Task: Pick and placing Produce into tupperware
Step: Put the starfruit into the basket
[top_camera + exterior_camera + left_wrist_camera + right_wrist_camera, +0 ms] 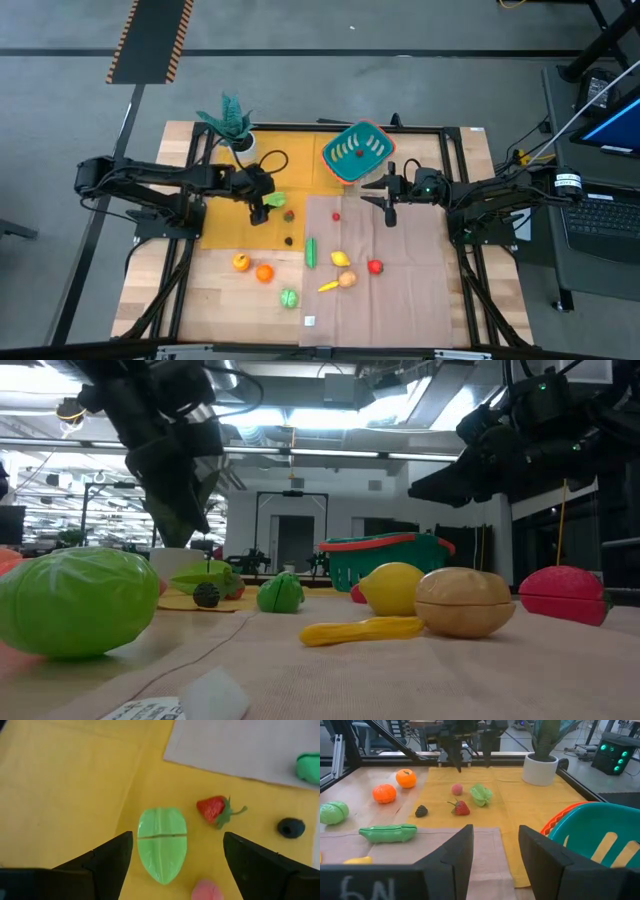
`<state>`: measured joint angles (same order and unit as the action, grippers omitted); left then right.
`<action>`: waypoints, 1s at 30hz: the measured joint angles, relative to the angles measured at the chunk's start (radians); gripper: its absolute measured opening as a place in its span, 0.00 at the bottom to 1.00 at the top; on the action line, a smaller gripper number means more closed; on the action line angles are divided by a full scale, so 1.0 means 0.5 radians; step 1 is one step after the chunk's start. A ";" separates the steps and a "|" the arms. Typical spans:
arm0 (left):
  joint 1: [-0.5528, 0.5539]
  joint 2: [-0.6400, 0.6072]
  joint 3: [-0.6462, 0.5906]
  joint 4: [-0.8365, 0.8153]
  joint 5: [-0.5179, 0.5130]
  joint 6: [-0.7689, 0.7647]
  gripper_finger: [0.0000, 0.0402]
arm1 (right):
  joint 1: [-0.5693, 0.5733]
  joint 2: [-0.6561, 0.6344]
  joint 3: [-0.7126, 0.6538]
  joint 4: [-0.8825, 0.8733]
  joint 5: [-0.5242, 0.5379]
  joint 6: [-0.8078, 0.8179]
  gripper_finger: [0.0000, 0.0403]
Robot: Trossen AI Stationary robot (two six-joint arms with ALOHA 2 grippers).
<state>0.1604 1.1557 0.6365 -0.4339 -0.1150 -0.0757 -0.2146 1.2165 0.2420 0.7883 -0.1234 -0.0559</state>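
Right gripper (495, 852) marked "6N", half-open, empty, at basket's (356, 152) 5 o'clock. Left gripper (177, 857) wide open, empty, above green leaf (161, 843).

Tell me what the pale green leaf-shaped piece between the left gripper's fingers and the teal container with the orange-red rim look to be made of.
Pale green leaf-shaped piece: probably moulded plastic, smooth and slightly glossy, with a straight seam across it, lying on the yellow cloth. Teal container: likely rigid plastic, smooth-walled, with pale moulded slots in its bottom.
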 joint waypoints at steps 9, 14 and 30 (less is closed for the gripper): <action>-0.001 0.005 0.001 -0.015 -0.001 -0.053 0.75 | 0.000 0.000 0.001 -0.001 -0.001 0.054 0.39; -0.001 0.005 0.001 -0.015 -0.001 -0.089 0.75 | 0.000 0.000 0.001 -0.001 0.000 0.056 0.39; 0.000 0.331 0.002 0.002 -0.002 -0.092 0.75 | 0.000 0.000 0.002 -0.015 -0.002 0.110 0.39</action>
<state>0.1604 1.3210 0.6373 -0.4330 -0.1158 -0.1215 -0.2147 1.2166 0.2428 0.7807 -0.1242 -0.0010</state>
